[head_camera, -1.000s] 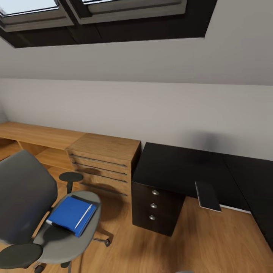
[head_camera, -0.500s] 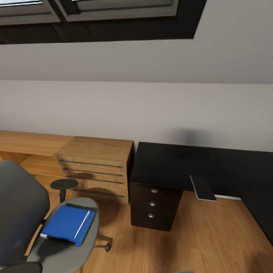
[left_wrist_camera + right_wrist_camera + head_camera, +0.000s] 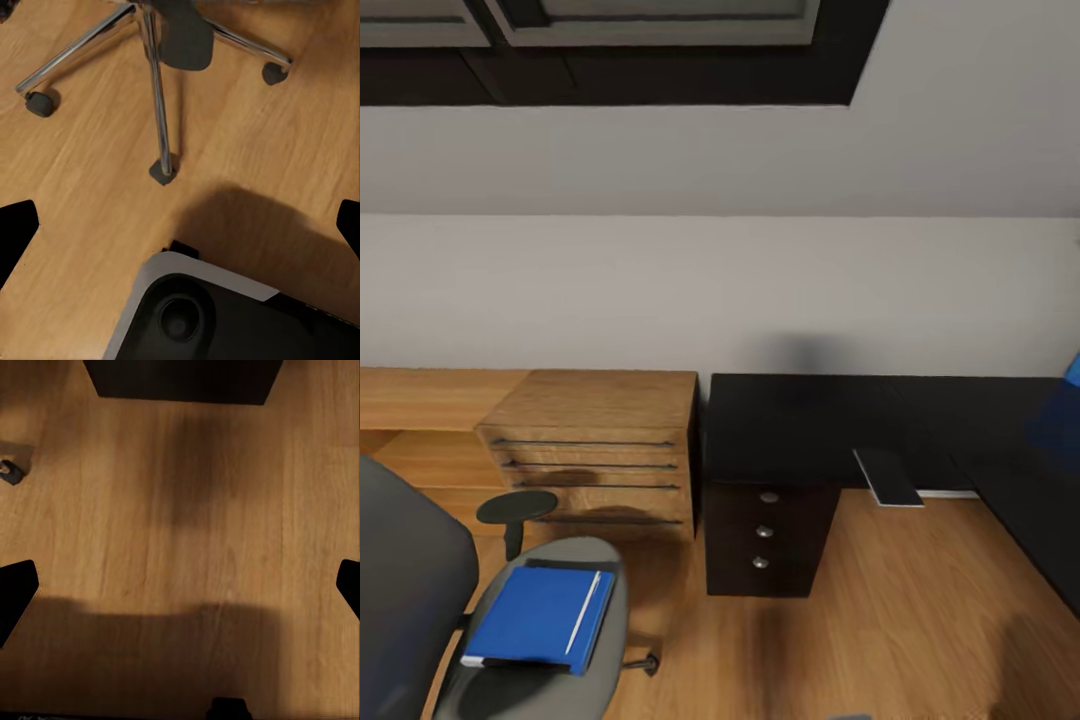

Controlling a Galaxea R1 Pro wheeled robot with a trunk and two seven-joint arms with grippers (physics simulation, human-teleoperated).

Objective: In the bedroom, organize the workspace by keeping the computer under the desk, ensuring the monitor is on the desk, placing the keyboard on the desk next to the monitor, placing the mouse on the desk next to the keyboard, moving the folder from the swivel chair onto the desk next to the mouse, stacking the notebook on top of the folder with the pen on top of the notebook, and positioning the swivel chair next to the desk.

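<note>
- Head view: the desk is a glossy black L-shaped slab against a plain pale wall, with a black three-drawer unit bearing round silver knobs under its near end.
- A small flat dark grey slab with a pale edge, apparently the notebook, lies at the desk's front edge and juts past it.
- Left of the desk, just beside it, stands a light wooden chest of drawers with long dark bar handles; a low wooden shelf runs on leftward.
- The swivel chair stands on the wooden plank floor, apart from the desk: matte grey seat, tall grey back, rounded black armrest.
- The folder, flat bright blue with a black edge, lies on the seat; the pen, a thin whitish stick, lies on top of it.
- Left wrist view: the chair's chrome star legs and black casters on the floor; the left pincer shows dark fingertips at opposite edges, spread wide, holding nothing.
- Right wrist view: bare planks and the drawer unit's black foot; the right pincer likewise gapes, empty.
</note>
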